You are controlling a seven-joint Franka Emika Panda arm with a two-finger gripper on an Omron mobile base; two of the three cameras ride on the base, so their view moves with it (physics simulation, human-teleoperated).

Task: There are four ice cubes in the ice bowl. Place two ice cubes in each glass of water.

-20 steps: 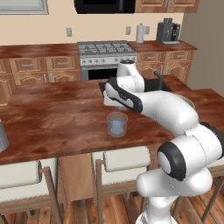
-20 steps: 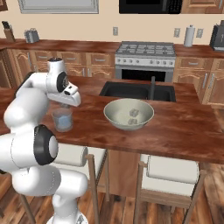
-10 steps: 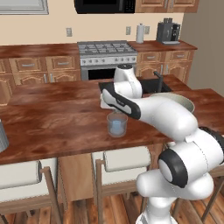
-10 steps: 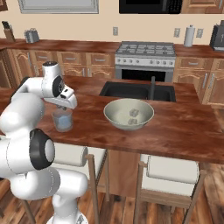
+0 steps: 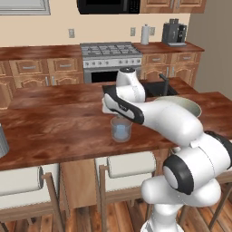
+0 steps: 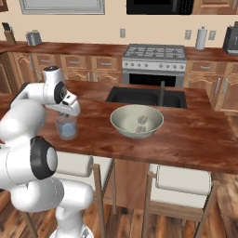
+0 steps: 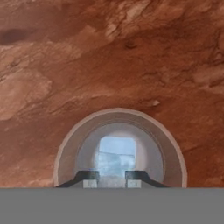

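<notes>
Two fingertips (image 7: 90, 177) nearly together on ice cube (image 7: 115, 155); gripper (image 7: 111, 178) over glass (image 7: 120, 148)

The white arm with dark joints (image 5: 172, 122) reaches across a reddish-brown wooden island counter (image 5: 54, 127), its hand hanging directly over a short, clear, blue-tinted glass tumbler (image 5: 121, 129) that stands upright near the counter's front edge. Its fingertips are hidden behind the hand. Behind the arm peeks the rim of a wide, pale grey-white bowl (image 5: 192, 103), next to a dark sink with a black tap (image 5: 164, 82). Two white-cushioned stools (image 5: 129, 164) sit tucked under the counter. A steel stove (image 5: 111, 54) stands against the far wall.
</notes>
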